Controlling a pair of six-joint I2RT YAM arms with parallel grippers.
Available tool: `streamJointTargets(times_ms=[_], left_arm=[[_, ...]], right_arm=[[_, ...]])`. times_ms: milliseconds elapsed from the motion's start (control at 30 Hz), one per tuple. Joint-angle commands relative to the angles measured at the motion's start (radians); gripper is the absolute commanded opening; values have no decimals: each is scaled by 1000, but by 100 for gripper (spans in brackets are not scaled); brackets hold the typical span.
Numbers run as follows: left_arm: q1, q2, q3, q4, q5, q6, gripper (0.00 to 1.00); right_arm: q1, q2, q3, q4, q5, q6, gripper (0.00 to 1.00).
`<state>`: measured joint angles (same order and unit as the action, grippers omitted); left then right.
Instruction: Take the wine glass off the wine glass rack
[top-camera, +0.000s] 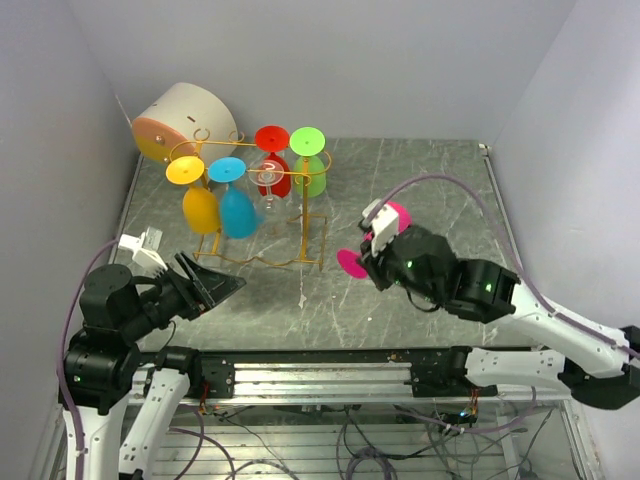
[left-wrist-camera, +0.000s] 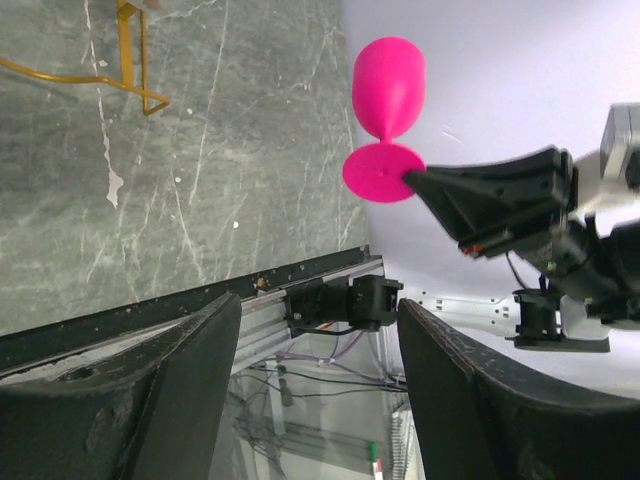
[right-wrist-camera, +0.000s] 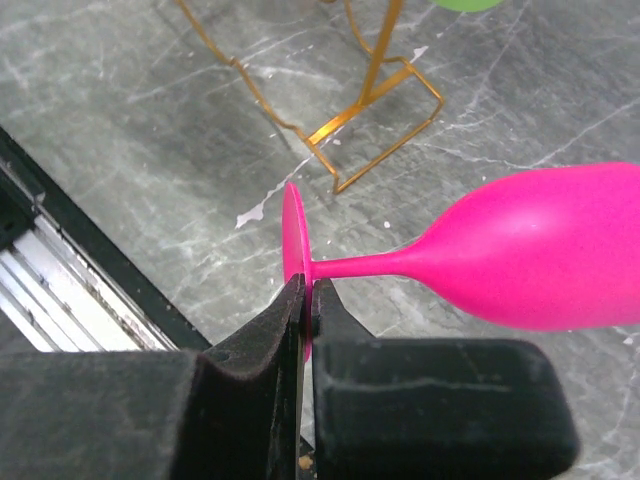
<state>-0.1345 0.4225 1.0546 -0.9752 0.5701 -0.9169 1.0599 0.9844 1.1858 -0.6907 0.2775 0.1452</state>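
The gold wire wine glass rack (top-camera: 300, 215) stands at the back of the table, with yellow (top-camera: 199, 205), blue (top-camera: 237, 208), red (top-camera: 273, 160) and green (top-camera: 309, 165) glasses hanging upside down from its top rail. A pink wine glass (top-camera: 397, 214) is off the rack, lying sideways in the air to its right. My right gripper (right-wrist-camera: 308, 290) is shut on the rim of the pink wine glass's (right-wrist-camera: 540, 260) round foot. My left gripper (left-wrist-camera: 320, 310) stands open near the front left with nothing between its fingers. The pink wine glass (left-wrist-camera: 388, 90) hangs ahead of it.
A white-and-orange drum (top-camera: 185, 115) lies at the back left, behind the rack. The rack's foot (right-wrist-camera: 370, 110) rests on the grey marble tabletop (top-camera: 420, 180) just beyond the held glass. A metal rail (top-camera: 330, 375) runs along the near edge, and walls close in on three sides.
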Motion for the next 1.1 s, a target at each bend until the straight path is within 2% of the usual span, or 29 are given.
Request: streamJointTargets(times_ms=[0, 67, 133, 233, 367, 467, 633, 800, 900, 967, 1067], left_arm=[[4, -32, -45, -6, 71, -100, 74], [4, -47, -66, 23, 95, -143, 74], [5, -63, -67, 38, 103, -177, 73], [6, -74, -51, 26, 111, -203, 73], [13, -80, -36, 27, 150, -249, 74], [21, -95, -31, 44, 170, -286, 73], [24, -61, 16, -38, 155, -215, 73], [26, -60, 5, -26, 148, -216, 72], [26, -73, -26, 5, 145, -241, 72], [27, -76, -45, 22, 143, -248, 72], [27, -73, -60, 32, 141, -246, 72]], right_arm=[[237, 6, 18, -24, 401, 9, 0], [403, 25, 4, -46, 571, 55, 0], [627, 51, -17, -74, 766, 113, 0], [868, 121, -35, -138, 1023, 196, 0], [1001, 243, -20, -220, 1176, 298, 0], [1018, 297, -34, -155, 1234, 223, 0], [1024, 301, -6, -169, 1213, 237, 0], [1023, 156, -36, -56, 1109, 154, 0], [1022, 4, -103, 166, 961, -9, 0], [1021, -103, -167, 384, 834, -140, 0], [1020, -222, -224, 503, 664, -230, 0]])
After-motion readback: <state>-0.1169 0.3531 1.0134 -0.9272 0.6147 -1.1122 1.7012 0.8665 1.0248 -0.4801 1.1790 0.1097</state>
